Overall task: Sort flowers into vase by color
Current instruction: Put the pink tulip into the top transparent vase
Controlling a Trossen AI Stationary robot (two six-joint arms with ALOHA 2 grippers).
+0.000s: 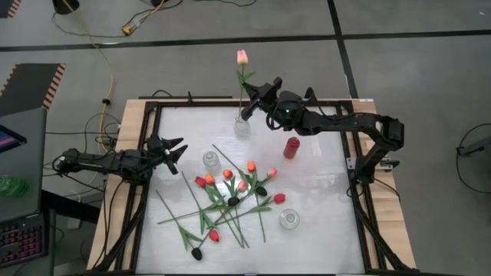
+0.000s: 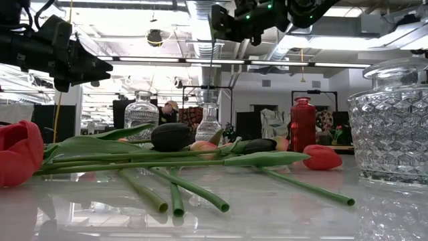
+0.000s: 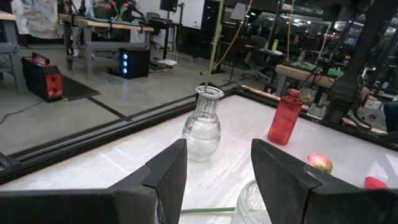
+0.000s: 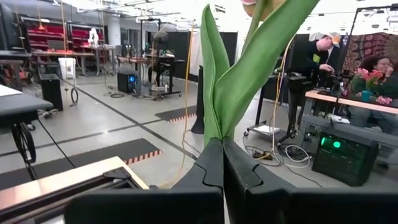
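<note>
Nearest the low camera, loose long-stemmed artificial tulips (image 1: pixel 230 201) lie heaped mid-table among empty faceted clear glass vases (image 1: pixel 288 219) and a ribbed red glass bottle (image 1: pixel 291 147). Right gripper (image 1: pixel 250 100) pinches a pink tulip's green stem (image 1: pixel 245 87) over the far clear vase (image 1: pixel 242 126); left gripper (image 1: pixel 176 153) hangs part open, holding nothing.

Overhead and table-level cameras share the red vase (image 1: pixel 291 147); 2 wrist cameras look outward.

The right arm reaches across the table's far edge, its right gripper (image 1: pixel 251 98) raised high with fingers (image 4: pixel 214 163) pressed together (clamped partway up a green stem). The left arm lies low along the near-left side, its left gripper (image 1: pixel 175 153) part open, holding nothing.
</note>
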